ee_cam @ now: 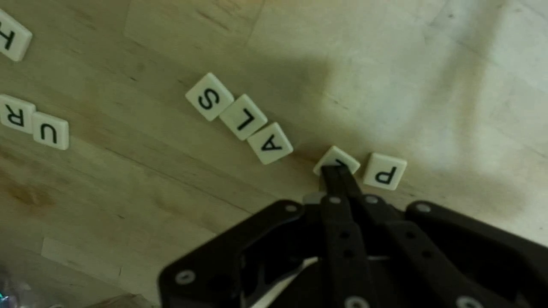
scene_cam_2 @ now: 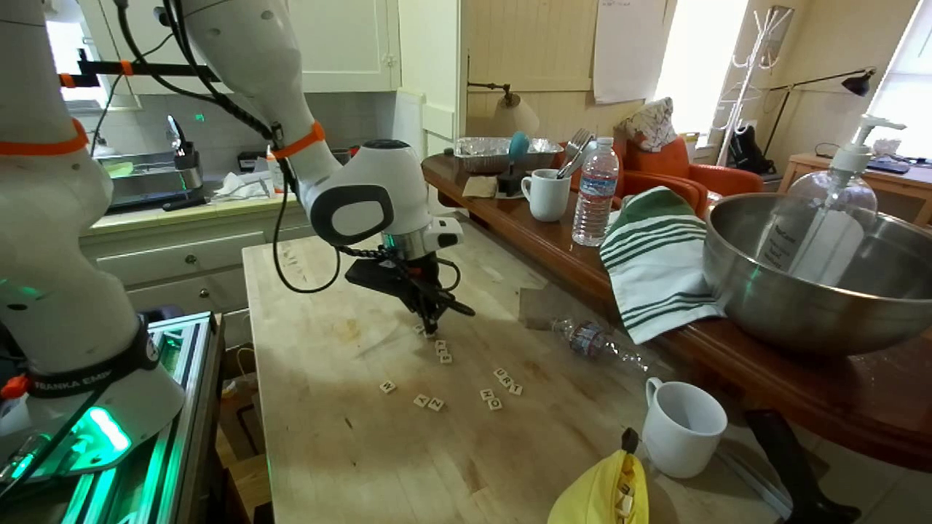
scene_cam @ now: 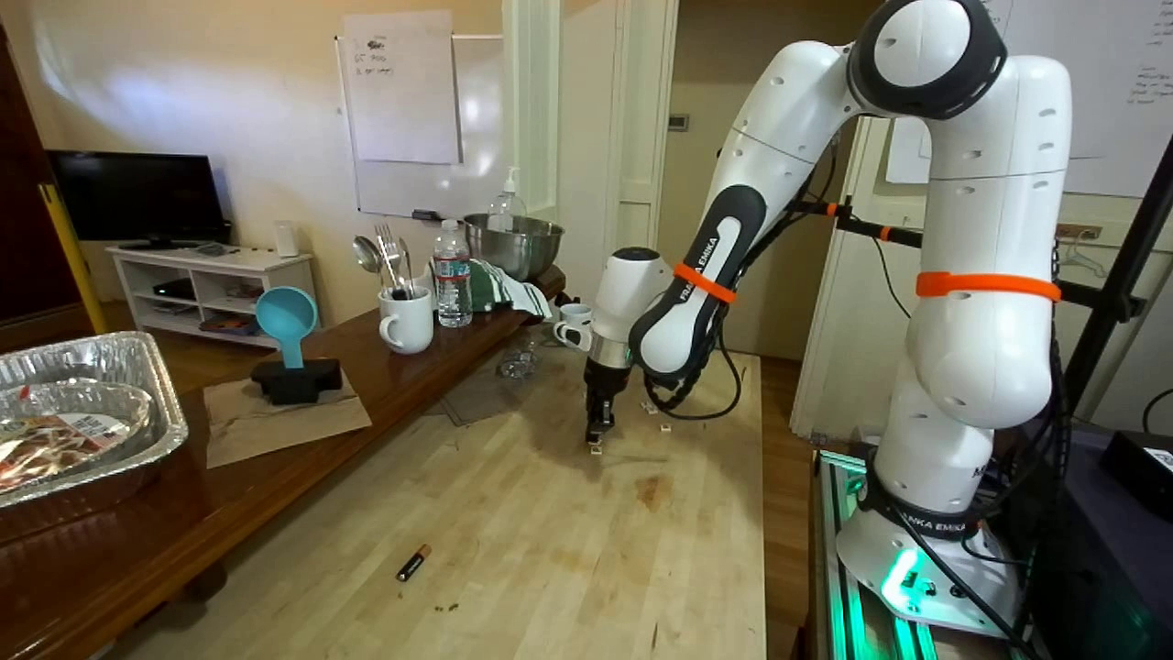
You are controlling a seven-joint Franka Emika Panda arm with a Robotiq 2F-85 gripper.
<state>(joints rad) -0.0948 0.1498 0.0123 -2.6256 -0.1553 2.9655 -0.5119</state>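
My jaws are pressed together with nothing showing between them, and in the wrist view their fingertips [ee_cam: 330, 184] overlap the near edge of a letter tile [ee_cam: 335, 155] lying on the wooden tabletop [ee_cam: 141, 184]. They hide part of the letter, so I can't read it. Whether I bear down on the tile's face or stand just above it, I cannot tell.

On 1 side of it is the P tile [ee_cam: 385, 171], just beside it across a thin gap. On the opposite side, past a wider gap, 3 tiles form a slanting row: the A tile [ee_cam: 270, 143], the L tile [ee_cam: 243, 117] and the S tile [ee_cam: 209, 97], neighbours touching. Near the left edge of that view, the R tile [ee_cam: 16, 114] and the U tile [ee_cam: 51, 131] touch.

In an exterior view I also find the W tile [scene_cam_2: 387, 387] alone, a clear bottle [scene_cam_2: 593, 340] on its side and an upright white mug [scene_cam_2: 684, 429].

I judge the step in hand to be working this 1 tile along the wood with my tips together, since it sits under them rather than between them. That calls for light contact and a short, level slide, pressing near the tile's middle so it neither twists nor knocks the P tile. A pinch would instead call for rising, spreading the jaws and lowering them around its sides.
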